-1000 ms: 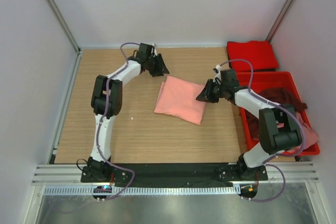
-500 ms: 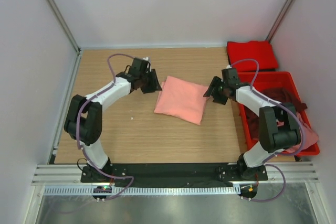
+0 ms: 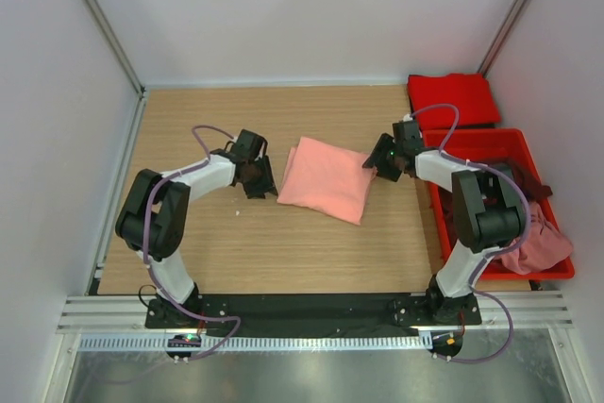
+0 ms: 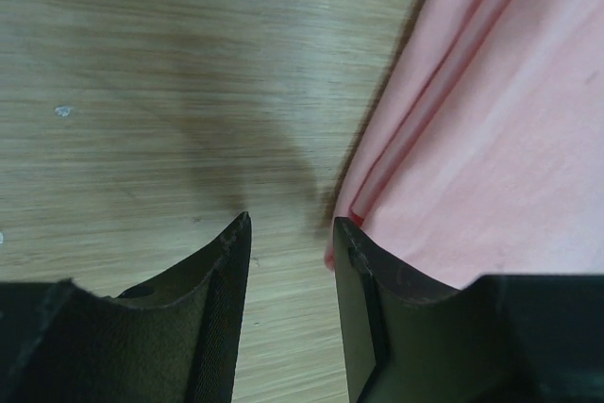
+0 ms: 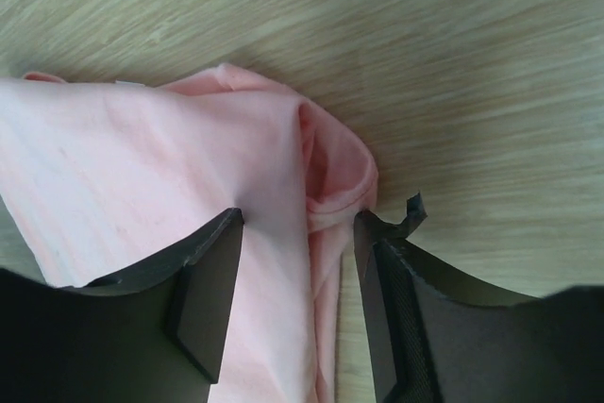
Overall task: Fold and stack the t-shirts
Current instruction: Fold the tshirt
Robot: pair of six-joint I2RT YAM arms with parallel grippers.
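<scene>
The salmon-pink t-shirt (image 3: 326, 179) lies folded in the middle of the table. My left gripper (image 3: 264, 179) is open at its left edge. In the left wrist view (image 4: 291, 226) only bare wood lies between the jaws, and the right finger (image 4: 363, 280) rests against the shirt's edge (image 4: 491, 110). My right gripper (image 3: 377, 161) is open at the shirt's far right corner. In the right wrist view (image 5: 300, 222) its jaws straddle the folded corner (image 5: 326, 172) without closing on it. A bright red shirt (image 3: 453, 99) lies folded at the back right. The maroon shirt (image 3: 491, 181) and the dusty pink shirt (image 3: 545, 247) lie in the bin.
The rigid red plastic bin (image 3: 477, 137) stands along the right edge of the table, right beside my right arm. White walls enclose the table at the back and sides. Bare wood (image 3: 189, 120) lies left of the shirt.
My left gripper has swung from the back of the table forward to the shirt's left edge. My right gripper has shifted slightly back to the shirt's far right corner.
</scene>
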